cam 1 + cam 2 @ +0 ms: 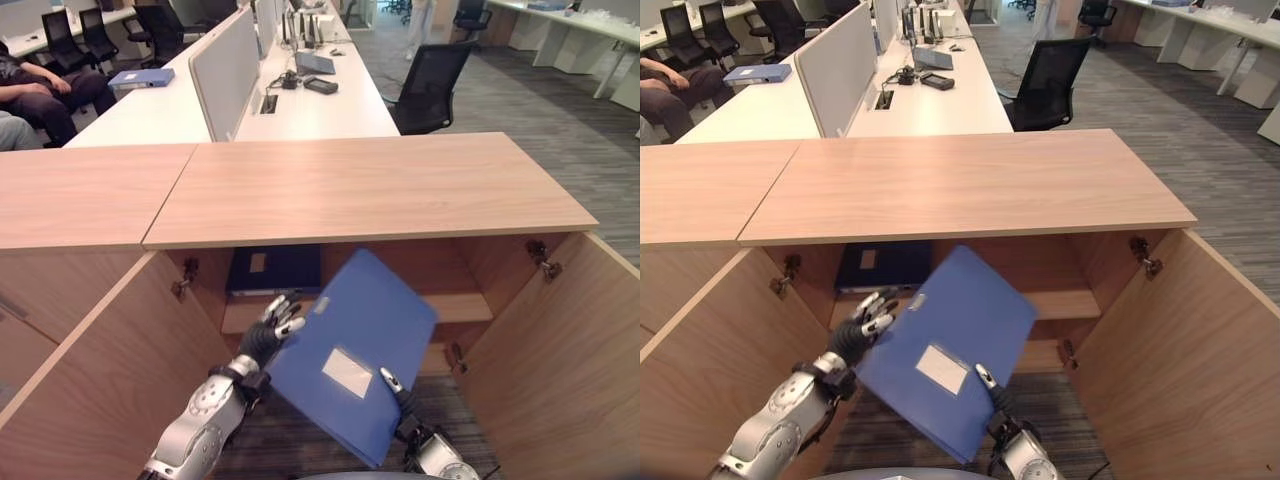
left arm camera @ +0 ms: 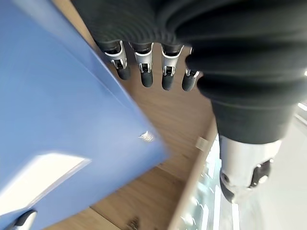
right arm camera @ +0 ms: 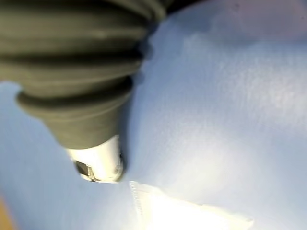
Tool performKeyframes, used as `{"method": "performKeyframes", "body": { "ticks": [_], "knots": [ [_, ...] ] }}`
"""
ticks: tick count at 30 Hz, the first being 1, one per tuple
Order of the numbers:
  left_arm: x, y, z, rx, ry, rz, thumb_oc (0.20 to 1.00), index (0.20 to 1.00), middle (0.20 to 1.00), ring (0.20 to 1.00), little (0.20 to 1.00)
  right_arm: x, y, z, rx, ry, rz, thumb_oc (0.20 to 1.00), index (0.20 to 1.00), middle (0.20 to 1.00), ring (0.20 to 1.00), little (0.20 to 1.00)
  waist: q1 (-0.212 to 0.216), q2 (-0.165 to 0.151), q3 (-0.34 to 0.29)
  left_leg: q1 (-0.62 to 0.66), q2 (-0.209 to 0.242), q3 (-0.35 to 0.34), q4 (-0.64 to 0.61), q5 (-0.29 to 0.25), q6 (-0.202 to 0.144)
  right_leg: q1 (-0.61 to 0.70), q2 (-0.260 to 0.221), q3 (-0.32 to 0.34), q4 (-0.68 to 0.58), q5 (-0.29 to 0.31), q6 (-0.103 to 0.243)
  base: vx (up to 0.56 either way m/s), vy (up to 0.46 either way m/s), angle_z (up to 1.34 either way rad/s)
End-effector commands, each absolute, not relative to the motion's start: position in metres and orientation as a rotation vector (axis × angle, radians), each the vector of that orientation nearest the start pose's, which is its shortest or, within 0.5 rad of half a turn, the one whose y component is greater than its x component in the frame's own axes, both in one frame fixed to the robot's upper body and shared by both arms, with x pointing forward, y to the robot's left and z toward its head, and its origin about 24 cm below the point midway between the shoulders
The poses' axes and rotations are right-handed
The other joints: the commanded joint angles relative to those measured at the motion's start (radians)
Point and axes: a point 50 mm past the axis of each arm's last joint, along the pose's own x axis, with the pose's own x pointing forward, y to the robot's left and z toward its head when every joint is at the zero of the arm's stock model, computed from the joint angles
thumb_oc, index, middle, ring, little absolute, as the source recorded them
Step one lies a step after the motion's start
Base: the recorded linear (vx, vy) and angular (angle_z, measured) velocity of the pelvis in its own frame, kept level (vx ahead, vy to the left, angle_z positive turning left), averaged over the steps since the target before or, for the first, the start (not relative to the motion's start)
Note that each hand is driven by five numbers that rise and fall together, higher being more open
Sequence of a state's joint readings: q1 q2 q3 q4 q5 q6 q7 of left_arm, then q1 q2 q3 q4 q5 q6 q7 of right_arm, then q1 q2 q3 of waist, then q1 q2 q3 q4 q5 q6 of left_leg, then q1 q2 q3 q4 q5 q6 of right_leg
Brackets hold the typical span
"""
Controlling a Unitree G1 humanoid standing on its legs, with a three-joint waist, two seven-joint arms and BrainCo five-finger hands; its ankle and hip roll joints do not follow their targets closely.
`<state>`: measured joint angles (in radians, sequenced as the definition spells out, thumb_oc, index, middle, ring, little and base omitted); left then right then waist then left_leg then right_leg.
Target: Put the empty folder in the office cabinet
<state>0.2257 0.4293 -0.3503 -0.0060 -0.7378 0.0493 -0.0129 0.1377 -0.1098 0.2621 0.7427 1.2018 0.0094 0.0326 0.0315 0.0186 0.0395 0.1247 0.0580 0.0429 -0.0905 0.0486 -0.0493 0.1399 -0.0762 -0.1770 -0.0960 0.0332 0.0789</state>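
a blue folder (image 1: pixel 352 352) is pinched by the right robot hand (image 1: pixel 397 391) before the open cabinet (image 1: pixel 380 190), beside the straight-fingered left robot hand (image 1: pixel 272 331).

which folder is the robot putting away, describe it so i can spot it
Look at the open wooden cabinet. In front of its shelf, a bright blue folder with a white label is held tilted in the right hand, unlike the dark folder lying flat inside.

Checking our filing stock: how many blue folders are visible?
3: one folder held before the open cabinet, a darker one on its shelf, one on the far desk. Others may be hidden.
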Motion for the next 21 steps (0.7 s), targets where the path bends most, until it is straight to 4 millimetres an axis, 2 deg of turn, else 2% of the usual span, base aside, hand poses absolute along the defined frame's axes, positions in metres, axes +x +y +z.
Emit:
{"method": "performKeyframes", "body": {
  "ticks": [1,6,15,16,17,18,20,21],
  "knots": [
    [0.175,0.185,-0.032,-0.359,0.461,-0.107,1.000,1.000,1.000,1.000,1.000,0.164,-0.141,-0.111,1.048,0.673,-0.256,0.200,0.200,0.200,0.200,0.200,-0.012,-0.034,0.028,0.017,0.001,-0.045,0.003,-0.097,-0.008,0.015,0.013,-0.017,0.009,-0.073,0.010,-0.01,-0.035,-0.03],
    [0.152,0.204,-0.062,-0.271,0.596,0.067,1.000,1.000,1.000,1.000,1.000,0.167,-0.156,-0.111,1.007,0.669,-0.307,0.200,0.200,0.200,0.200,0.200,-0.008,-0.032,0.031,0.006,0.012,-0.052,0.003,-0.085,-0.015,0.011,0.025,-0.017,0.009,-0.080,-0.001,-0.01,-0.057,0.03],
    [0.146,0.198,-0.074,-0.281,0.654,0.079,1.000,1.000,1.000,1.000,1.000,0.186,-0.163,-0.100,0.978,0.597,-0.302,0.200,0.200,0.200,0.200,0.200,-0.008,-0.035,0.041,-0.006,0.069,-0.063,0.003,-0.052,-0.042,0.001,0.080,0.000,0.009,-0.107,-0.037,-0.01,-0.128,0.03],
    [0.152,0.193,-0.072,-0.313,0.640,0.081,1.000,1.000,1.000,1.000,1.000,0.197,-0.168,-0.091,0.948,0.551,-0.282,0.200,0.200,0.200,0.200,0.200,0.000,-0.047,0.094,-0.107,0.047,-0.060,0.208,-0.077,-0.028,0.000,0.066,0.003,0.027,-0.109,-0.059,-0.13,-0.188,0.01],
    [0.154,0.191,-0.071,-0.316,0.633,0.076,1.000,1.000,1.000,1.000,1.000,0.200,-0.170,-0.088,0.942,0.535,-0.276,0.200,0.200,0.200,0.200,0.200,0.003,-0.046,0.114,-0.143,0.030,-0.057,0.263,-0.068,-0.023,-0.007,0.056,-0.007,0.045,-0.116,-0.066,-0.15,-0.101,0.03],
    [0.154,0.191,-0.071,-0.316,0.633,0.075,1.000,1.000,1.000,1.000,1.000,0.200,-0.171,-0.088,0.942,0.534,-0.276,0.200,0.200,0.200,0.200,0.200,0.004,-0.044,0.116,-0.146,0.031,-0.058,0.273,-0.074,-0.023,-0.006,0.058,-0.007,0.047,-0.118,-0.066,-0.06,0.001,0.00],
    [0.157,0.190,-0.071,-0.317,0.629,0.071,1.000,1.000,1.000,1.000,1.000,0.207,-0.173,-0.082,0.930,0.505,-0.264,0.200,0.200,0.200,0.200,0.200,0.013,-0.039,0.127,-0.239,-0.021,-0.076,0.337,-0.027,-0.004,-0.020,0.044,-0.019,0.064,-0.127,-0.072,0.00,0.035,-0.19],
    [0.155,0.189,-0.073,-0.312,0.639,0.068,1.000,1.000,1.000,1.000,1.000,0.208,-0.174,-0.081,0.926,0.501,-0.258,0.200,0.200,0.200,0.200,0.200,0.016,-0.041,0.124,-0.274,-0.049,-0.070,0.324,-0.040,0.005,-0.022,0.036,-0.019,0.064,-0.130,-0.066,0.12,0.100,0.15]
  ]
}}
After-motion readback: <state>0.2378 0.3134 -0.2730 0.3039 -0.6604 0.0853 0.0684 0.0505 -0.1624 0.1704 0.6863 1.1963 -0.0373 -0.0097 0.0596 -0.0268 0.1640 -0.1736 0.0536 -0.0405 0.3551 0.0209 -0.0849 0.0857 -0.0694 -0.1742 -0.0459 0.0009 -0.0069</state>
